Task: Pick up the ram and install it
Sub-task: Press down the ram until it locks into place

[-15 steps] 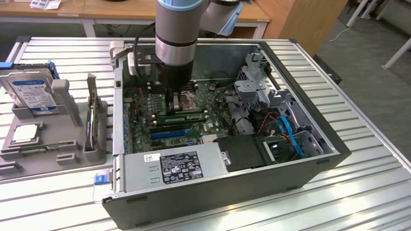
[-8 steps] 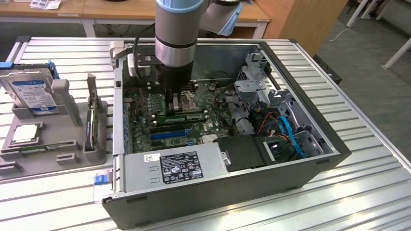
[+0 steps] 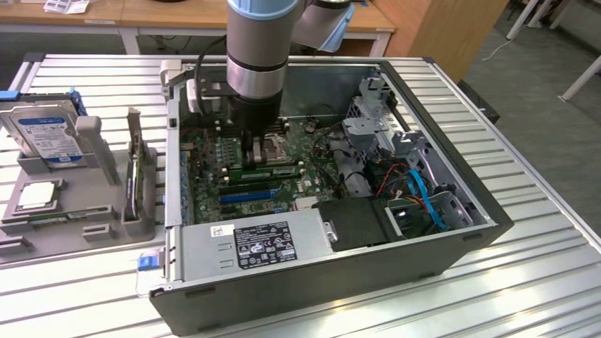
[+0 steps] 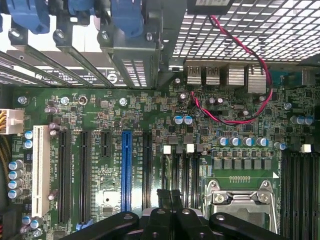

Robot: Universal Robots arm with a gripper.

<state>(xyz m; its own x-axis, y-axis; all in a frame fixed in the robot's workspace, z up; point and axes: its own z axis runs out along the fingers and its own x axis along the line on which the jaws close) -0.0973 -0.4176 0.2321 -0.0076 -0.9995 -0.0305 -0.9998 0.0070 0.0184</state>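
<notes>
Ram (image 3: 269, 170) lies seated lengthwise in a motherboard (image 4: 100, 115) slot inside the open computer case (image 3: 451, 246), just beneath my end effector (image 3: 255, 151), whose fingers are pressed together, holding nothing.

Ext high oblique; wrist close over motherboard (image 4: 150, 120).

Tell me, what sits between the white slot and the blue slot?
In the wrist view, between the white slot and the blue slot stand three black slots, two long, one short.
</notes>
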